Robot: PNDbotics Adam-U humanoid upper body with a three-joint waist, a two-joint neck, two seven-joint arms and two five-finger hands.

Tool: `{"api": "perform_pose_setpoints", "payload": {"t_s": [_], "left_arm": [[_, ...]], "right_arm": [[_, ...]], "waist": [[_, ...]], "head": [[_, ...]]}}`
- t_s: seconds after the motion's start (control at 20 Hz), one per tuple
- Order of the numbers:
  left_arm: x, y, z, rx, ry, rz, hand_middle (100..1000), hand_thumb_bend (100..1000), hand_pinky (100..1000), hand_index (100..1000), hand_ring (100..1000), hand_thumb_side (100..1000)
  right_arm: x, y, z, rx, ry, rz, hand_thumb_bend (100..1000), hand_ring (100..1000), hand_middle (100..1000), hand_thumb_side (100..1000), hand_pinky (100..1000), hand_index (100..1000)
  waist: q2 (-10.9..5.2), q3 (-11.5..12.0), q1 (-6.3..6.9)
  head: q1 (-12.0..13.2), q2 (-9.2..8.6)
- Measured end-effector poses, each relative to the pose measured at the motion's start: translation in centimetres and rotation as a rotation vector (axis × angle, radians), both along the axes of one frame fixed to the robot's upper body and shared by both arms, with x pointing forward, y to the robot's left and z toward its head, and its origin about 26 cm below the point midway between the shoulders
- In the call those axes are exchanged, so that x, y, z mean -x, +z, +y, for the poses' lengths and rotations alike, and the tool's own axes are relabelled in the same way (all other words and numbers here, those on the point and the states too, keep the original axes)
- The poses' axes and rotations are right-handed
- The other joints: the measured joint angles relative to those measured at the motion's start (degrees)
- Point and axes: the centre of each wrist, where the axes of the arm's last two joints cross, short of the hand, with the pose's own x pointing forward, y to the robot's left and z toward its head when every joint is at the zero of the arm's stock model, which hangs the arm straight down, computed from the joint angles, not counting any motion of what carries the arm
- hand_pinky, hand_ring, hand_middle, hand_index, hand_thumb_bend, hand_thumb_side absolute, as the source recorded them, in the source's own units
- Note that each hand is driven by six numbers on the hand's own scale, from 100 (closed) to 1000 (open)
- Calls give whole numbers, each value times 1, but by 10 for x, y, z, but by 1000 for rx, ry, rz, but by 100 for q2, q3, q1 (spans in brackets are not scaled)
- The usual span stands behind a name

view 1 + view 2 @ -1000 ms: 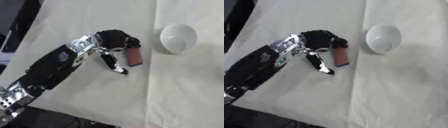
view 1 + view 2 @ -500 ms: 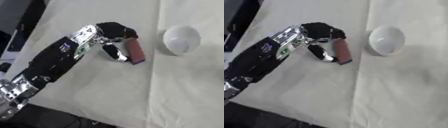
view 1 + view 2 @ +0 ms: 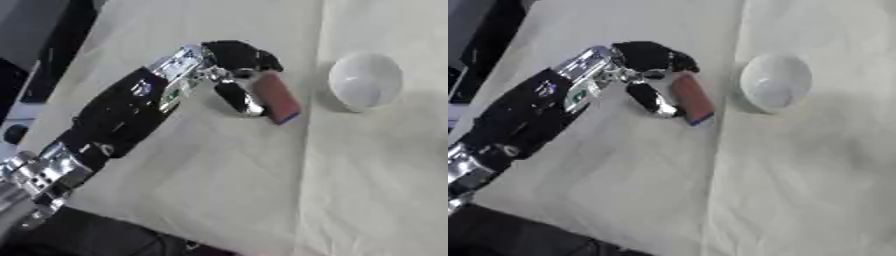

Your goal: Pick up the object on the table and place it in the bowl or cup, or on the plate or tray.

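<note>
Black and silver, my left arm point(image 3: 122, 115) comes in from the lower left across the cream cloth point(image 3: 210, 190) that covers the table. At its end my left hand point(image 3: 234, 56) has its fingers curled over the top of a reddish-brown block point(image 3: 277, 97) with a bluish lower end, and the thumb point(image 3: 238, 99) lies along the block's left side, so the hand is closed around it. The block is tilted, and I can't tell whether its lower end is clear of the cloth or just touching it. To the right, near the block but apart from it, sits the white bowl point(image 3: 366, 87), which looks empty. My right hand shows in neither view.

I judge the pick to be made and the carry toward the bowl to be the step in hand. Next I need to bring the block rightward over the rim, keep it high enough to clear the edge, and only then uncurl the fingers.
</note>
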Motion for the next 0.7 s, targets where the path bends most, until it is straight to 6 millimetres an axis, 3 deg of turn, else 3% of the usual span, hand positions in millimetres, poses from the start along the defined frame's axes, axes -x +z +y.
{"api": "perform_pose_setpoints", "payload": {"t_s": [0.05, 0.1, 0.7], "left_arm": [[0, 0, -1, -3, -11, -3, 922, 440, 735, 997, 844, 858], [1, 1, -3, -7, -25, -12, 926, 503, 747, 996, 851, 838], [22, 26, -16, -183, -204, -187, 925, 643, 777, 987, 869, 823]], "right_arm": [[0, 0, 0, 0, 0, 0, 100, 316, 465, 594, 163, 714], [0, 0, 0, 0, 0, 0, 100, 316, 464, 593, 163, 713], [0, 1, -1, 10, 2, -2, 100, 315, 460, 592, 163, 709]], "waist": [[0, -1, 2], [0, -5, 7], [0, -72, 76]], "head": [[-20, 0], [-23, 0], [-30, 0]]}}
